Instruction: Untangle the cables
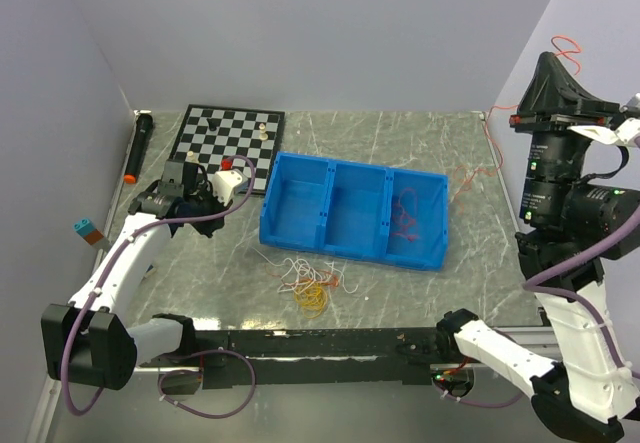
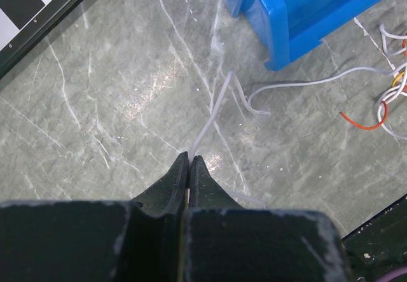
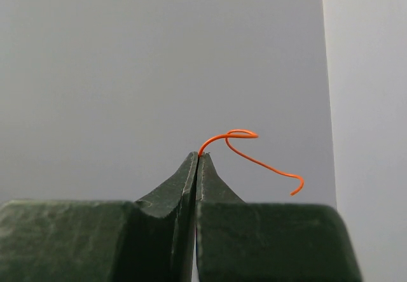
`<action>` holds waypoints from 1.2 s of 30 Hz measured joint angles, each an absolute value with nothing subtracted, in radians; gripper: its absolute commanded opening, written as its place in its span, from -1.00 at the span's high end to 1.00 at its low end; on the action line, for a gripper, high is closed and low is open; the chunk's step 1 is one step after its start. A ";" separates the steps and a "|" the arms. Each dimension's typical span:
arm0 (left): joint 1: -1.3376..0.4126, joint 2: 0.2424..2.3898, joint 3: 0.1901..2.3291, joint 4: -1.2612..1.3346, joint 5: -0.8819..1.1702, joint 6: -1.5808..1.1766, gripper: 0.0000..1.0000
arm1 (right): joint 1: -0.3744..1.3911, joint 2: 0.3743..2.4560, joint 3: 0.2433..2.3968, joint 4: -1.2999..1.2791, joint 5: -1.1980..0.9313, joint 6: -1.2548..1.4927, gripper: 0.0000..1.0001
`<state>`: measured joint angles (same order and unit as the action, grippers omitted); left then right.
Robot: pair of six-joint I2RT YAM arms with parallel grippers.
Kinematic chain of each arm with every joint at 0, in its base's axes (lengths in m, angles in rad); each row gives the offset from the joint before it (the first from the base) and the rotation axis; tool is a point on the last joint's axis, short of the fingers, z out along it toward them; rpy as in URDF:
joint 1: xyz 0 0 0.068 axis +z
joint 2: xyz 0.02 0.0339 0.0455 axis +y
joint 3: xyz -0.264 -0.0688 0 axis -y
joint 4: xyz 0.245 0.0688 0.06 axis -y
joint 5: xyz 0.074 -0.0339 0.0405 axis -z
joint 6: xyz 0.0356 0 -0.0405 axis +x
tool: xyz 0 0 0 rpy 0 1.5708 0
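Note:
A tangle of yellow, white and red-orange cables [image 1: 310,288] lies on the table in front of the blue bin [image 1: 350,248]. My left gripper [image 1: 240,178] sits low near the chessboard. It is shut on a white cable [image 2: 210,116] that leaves its tips [image 2: 190,158] and runs right towards the tangle. My right gripper [image 1: 550,58] is raised high at the right wall, shut [image 3: 198,155] on a red-orange cable [image 3: 254,160]. The cable's free end curls above the gripper [image 1: 566,45]. More red-orange cable [image 1: 405,218] lies in the bin's right compartment.
The blue bin [image 2: 299,21] has three compartments and stands mid-table. A chessboard [image 1: 225,135] with a few pieces lies at the back left. A black stick with an orange tip [image 1: 138,145] lies along the left wall. A small blue-and-orange block [image 1: 86,229] is at the left edge.

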<state>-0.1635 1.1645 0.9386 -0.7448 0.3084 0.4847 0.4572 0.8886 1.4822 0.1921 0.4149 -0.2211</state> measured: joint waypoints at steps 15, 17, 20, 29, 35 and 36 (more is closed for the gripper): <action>-0.163 1.166 0.939 -0.745 0.308 0.485 0.98 | 0.457 0.901 1.379 0.168 0.406 -0.197 1.00; -0.164 1.166 0.939 -0.745 0.308 0.485 0.98 | 0.457 0.900 1.360 0.165 0.407 -0.191 1.00; -0.165 1.166 0.938 -0.744 0.308 0.485 0.99 | 0.457 0.899 1.331 0.165 0.408 -0.180 1.00; -0.165 1.166 0.936 -0.744 0.307 0.485 0.98 | 0.453 0.887 1.181 0.173 0.433 -0.146 1.00; -0.165 1.166 0.936 -0.743 0.307 0.485 0.98 | 0.450 0.885 1.056 0.160 0.491 -0.104 1.00; -0.165 1.166 0.936 -0.743 0.307 0.485 0.98 | 0.449 0.884 1.039 0.161 0.506 -0.090 1.00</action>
